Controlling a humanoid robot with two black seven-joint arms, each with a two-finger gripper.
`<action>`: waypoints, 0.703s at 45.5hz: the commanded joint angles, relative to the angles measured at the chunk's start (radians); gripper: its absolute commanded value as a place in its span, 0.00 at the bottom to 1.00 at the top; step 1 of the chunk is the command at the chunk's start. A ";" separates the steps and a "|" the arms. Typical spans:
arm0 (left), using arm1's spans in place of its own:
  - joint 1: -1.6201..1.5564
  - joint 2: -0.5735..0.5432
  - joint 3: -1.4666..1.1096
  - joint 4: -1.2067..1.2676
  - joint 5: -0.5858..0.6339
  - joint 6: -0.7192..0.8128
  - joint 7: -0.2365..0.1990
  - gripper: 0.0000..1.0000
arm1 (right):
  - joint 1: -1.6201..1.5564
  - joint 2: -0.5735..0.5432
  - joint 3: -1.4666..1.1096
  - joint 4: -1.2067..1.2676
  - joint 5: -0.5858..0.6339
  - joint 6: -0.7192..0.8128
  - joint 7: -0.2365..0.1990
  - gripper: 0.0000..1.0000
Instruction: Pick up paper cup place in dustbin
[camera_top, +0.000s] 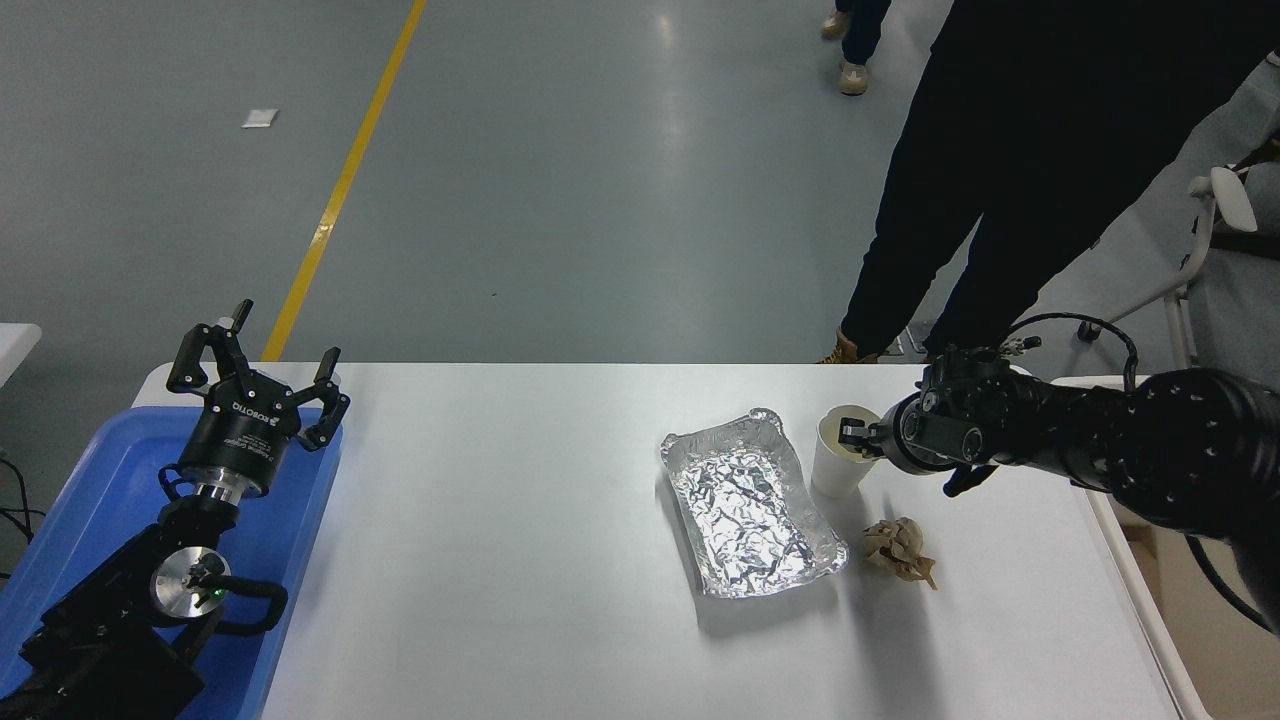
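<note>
Head view, right tool (853, 441) seemingly gripping paper cup (832, 470), foil tray (750, 515) beside.

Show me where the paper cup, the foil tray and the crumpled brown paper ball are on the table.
paper cup (832, 472): head view, on its white outer wall.
foil tray (745, 505): head view, on its crinkled floor.
crumpled brown paper ball (895, 545): head view, on its middle.

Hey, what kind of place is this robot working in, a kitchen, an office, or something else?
Most likely a robotics lab or workshop floor, not a kitchen: a grey sealed floor with a yellow line, a plain white table laid out with test litter, and a wheeled chair at the right.
</note>
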 joint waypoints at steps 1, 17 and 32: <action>0.000 0.000 0.000 0.000 0.000 -0.001 0.001 0.98 | 0.038 -0.005 0.006 0.006 -0.002 -0.007 0.001 0.00; 0.000 0.000 0.000 0.000 0.000 -0.001 0.001 0.98 | 0.307 -0.173 -0.012 0.248 -0.017 0.035 0.004 0.00; 0.000 0.000 0.000 0.000 0.000 0.001 0.001 0.98 | 0.689 -0.361 0.003 0.530 -0.050 0.222 0.004 0.00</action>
